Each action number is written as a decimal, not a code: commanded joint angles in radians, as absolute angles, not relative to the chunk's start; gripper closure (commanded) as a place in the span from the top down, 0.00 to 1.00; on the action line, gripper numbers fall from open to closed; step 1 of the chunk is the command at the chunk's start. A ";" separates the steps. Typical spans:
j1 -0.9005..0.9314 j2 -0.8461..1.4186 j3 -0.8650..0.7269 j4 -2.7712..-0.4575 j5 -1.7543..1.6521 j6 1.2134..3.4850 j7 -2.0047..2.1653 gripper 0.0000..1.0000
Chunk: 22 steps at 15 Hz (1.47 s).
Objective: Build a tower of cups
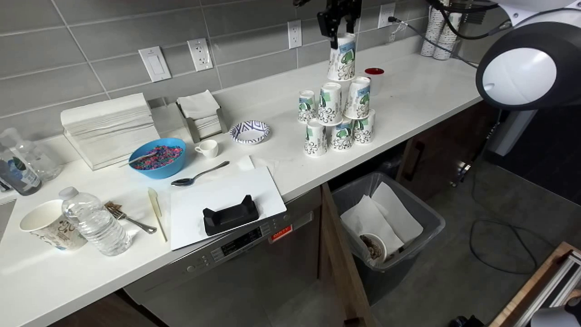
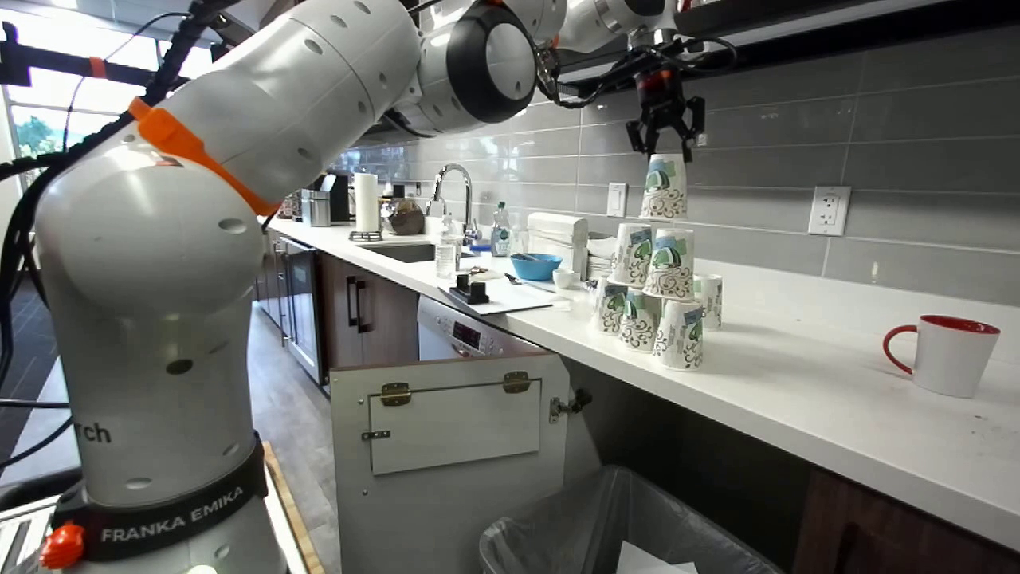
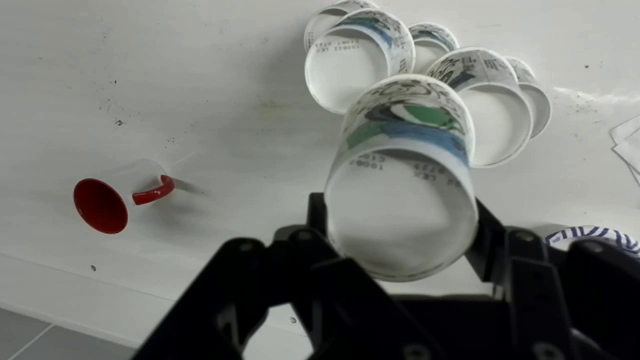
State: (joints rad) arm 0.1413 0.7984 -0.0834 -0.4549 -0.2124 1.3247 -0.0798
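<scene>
Although the held cup (image 3: 400,225) fills the middle of my wrist view, I can see my fingers (image 3: 492,235) snug against both sides of it, clasping it near its upturned base. In an exterior view I have it right of centre near the top of the frame, upside down above the tower (image 1: 337,111); I cannot tell whether its rim touches the tower. Under it stand two inverted cups (image 2: 669,267) side by side, resting on a bottom row (image 2: 640,323) of three on the bench (image 2: 765,351), with green logos showing on several. In both exterior views another cup (image 1: 307,109) stands inverted just behind the tower, and I cannot tell if they touch. My wrist view shows a red-lined mug (image 3: 100,205) at the left, well apart from the tower, and a patterned dish (image 3: 590,232) partly hidden at the right edge. In the left half of an exterior view I see a blue bowl (image 1: 170,170) of pink and blue bits with a utensil (image 1: 144,156) in it, and, lower down, a black stand (image 1: 230,218) on a white board (image 1: 195,204). A dark spoon (image 1: 184,181) lies near the bowl.
</scene>
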 commanded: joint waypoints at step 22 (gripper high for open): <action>0.117 0.808 -0.067 -0.447 -0.176 1.247 -0.012 0.92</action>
